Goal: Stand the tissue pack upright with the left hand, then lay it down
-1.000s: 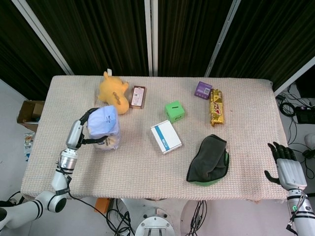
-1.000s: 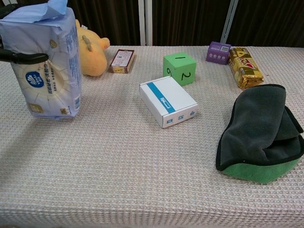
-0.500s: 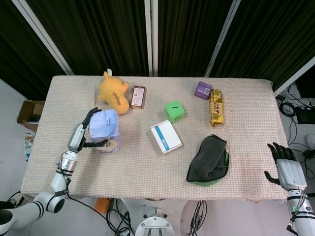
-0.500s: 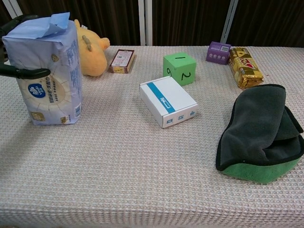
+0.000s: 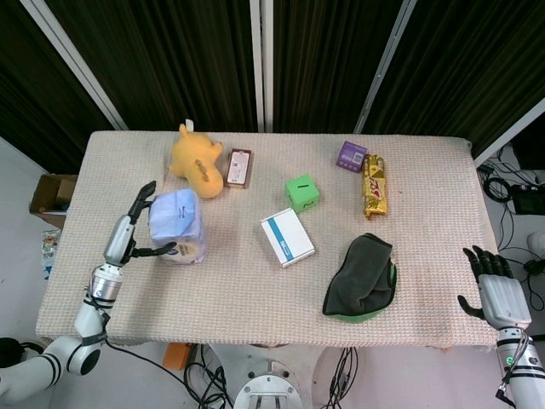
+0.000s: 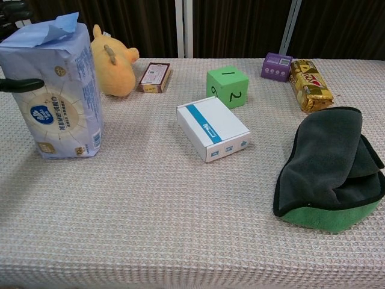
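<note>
— Tissue pack, where does it sit from the head view?

— Left of centre in the frame, standing upright on the table on its short end, blue wrapper top facing up. My left hand is just beside it on its left, fingers spread wide; the thumb reaches toward the pack's lower front and an upper finger points past its top edge. Whether any fingertip touches the wrapper I cannot tell from here.

— And your right hand?

— My right hand is at the lower right edge of the frame, off the table's corner, fingers apart and holding nothing.

— What else lies on the cloth there?

— A yellow plush toy just above the pack, a small brown box to the toy's right, a green cube near the middle, a white and blue box below it, a purple box and a gold snack pack in the upper right, and a dark cloth with a green underside in the lower right.

— Now the chest view?

— The pack stands upright at the far left of the frame, torn blue flap at its top. One dark finger of my left hand comes in from the left edge and lies against the pack's front at mid height; more of the hand shows in the top left corner, behind the pack. The plush toy is behind the pack, the white and blue box in the centre.
</note>
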